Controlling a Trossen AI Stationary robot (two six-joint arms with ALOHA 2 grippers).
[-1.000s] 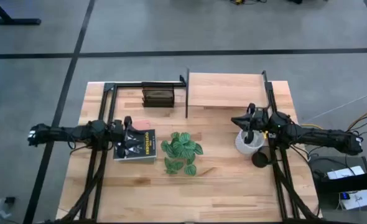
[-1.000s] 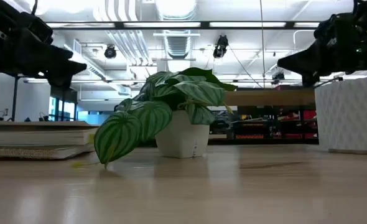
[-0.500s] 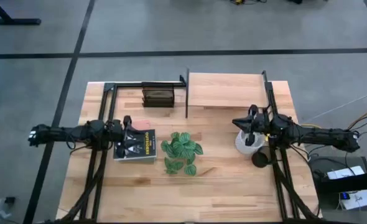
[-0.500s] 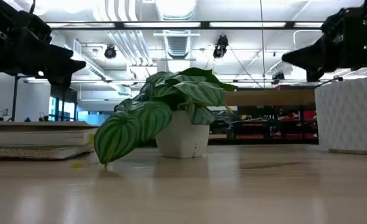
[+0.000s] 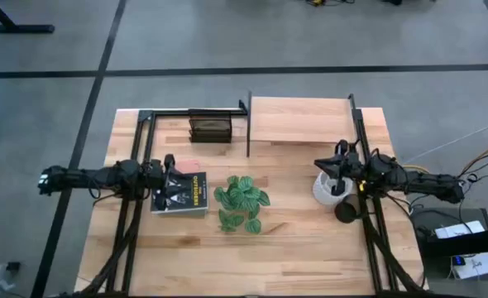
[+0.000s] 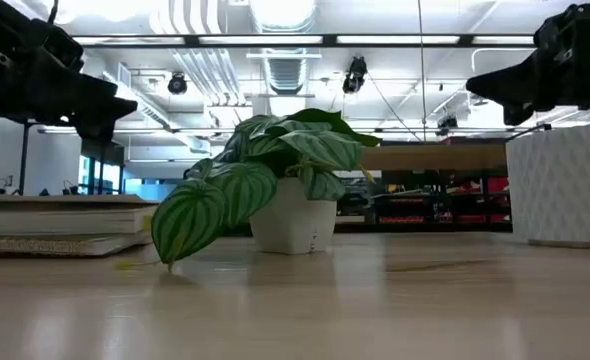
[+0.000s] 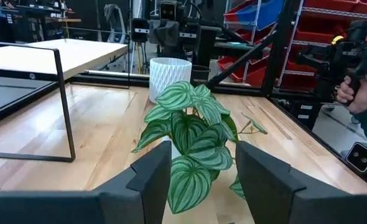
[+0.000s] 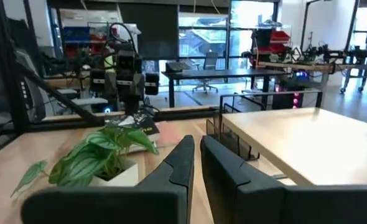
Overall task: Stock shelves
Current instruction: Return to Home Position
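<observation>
The plant [image 5: 241,201] has dark green leaves striped pale green, in a white pot [image 6: 293,224]. The cup [image 7: 170,78] is white with a diamond pattern. The book [image 5: 180,193] is black with pale lettering. The shelf [image 5: 298,121] is pale wood, framed in black.

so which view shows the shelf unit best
The high view: the shelf unit shows whole, board and black frame. The left wrist view catches one corner, the right wrist view part of the board, the low view only its edge behind the plant.
</observation>
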